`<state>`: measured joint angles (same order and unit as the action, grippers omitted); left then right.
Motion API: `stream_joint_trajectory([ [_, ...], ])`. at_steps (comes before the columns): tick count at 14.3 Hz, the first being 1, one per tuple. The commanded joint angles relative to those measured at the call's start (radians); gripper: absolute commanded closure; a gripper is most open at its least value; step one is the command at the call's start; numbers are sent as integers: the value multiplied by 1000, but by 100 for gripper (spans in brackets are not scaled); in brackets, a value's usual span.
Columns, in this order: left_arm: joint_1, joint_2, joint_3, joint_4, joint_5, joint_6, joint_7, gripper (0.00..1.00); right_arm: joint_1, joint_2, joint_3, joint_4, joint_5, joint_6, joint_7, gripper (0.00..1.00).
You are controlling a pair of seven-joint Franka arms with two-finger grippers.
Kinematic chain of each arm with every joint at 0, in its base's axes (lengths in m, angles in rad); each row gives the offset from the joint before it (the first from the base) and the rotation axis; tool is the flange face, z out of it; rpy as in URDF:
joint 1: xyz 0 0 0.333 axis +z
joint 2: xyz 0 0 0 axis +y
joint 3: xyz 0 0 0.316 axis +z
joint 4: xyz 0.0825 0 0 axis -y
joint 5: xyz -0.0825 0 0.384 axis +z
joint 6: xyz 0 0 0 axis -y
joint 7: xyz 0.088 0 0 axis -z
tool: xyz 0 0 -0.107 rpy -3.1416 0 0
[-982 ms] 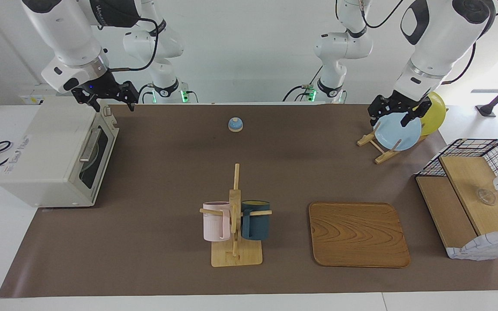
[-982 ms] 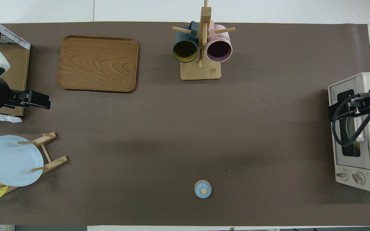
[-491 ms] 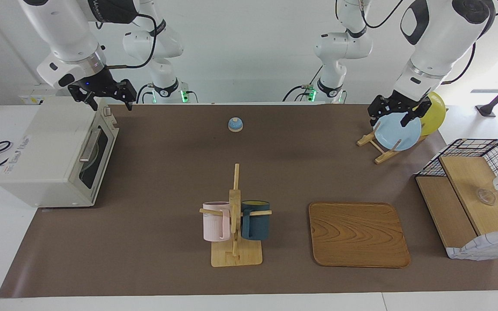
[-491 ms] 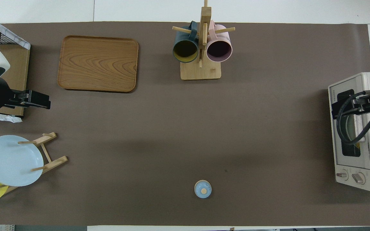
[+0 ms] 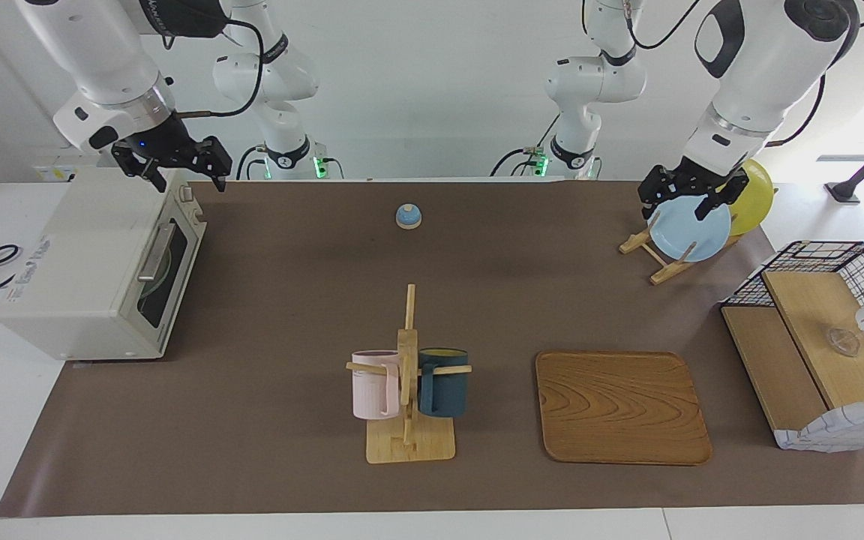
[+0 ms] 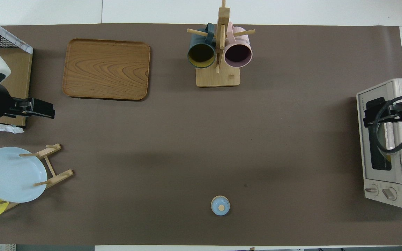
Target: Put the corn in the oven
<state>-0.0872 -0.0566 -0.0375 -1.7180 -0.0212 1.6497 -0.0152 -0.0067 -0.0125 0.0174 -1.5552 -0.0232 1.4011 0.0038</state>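
Note:
The off-white oven [image 5: 79, 262] stands at the right arm's end of the table with its dark glass door [image 6: 382, 153] closed. A pale plate shows dimly through the glass with a thin yellow sliver beside it; I cannot tell whether that is the corn. My right gripper [image 5: 186, 174] hangs open and empty above the oven's top edge, and it lies over the door in the overhead view [image 6: 372, 113]. My left gripper [image 5: 676, 206] waits open and empty in the air over the table between the plate rack [image 5: 657, 259] and the wooden tray.
A wooden mug rack [image 5: 408, 420] holds a pink mug and a dark blue mug. A wooden tray [image 5: 619, 405] lies beside it. A small blue bell [image 5: 408, 216] sits near the robots. A blue plate [image 6: 12, 174] and a yellow plate stand in the plate rack. A wire basket [image 5: 822, 255] holds wooden boards.
My right gripper has barely moved. The left arm has not moved.

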Motion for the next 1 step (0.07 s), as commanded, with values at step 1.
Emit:
stream_joint_trajectory([
  [1,1,-11,2,-3,3,-4,-8,0,-7,16,-5,24,23,-1,10,0],
])
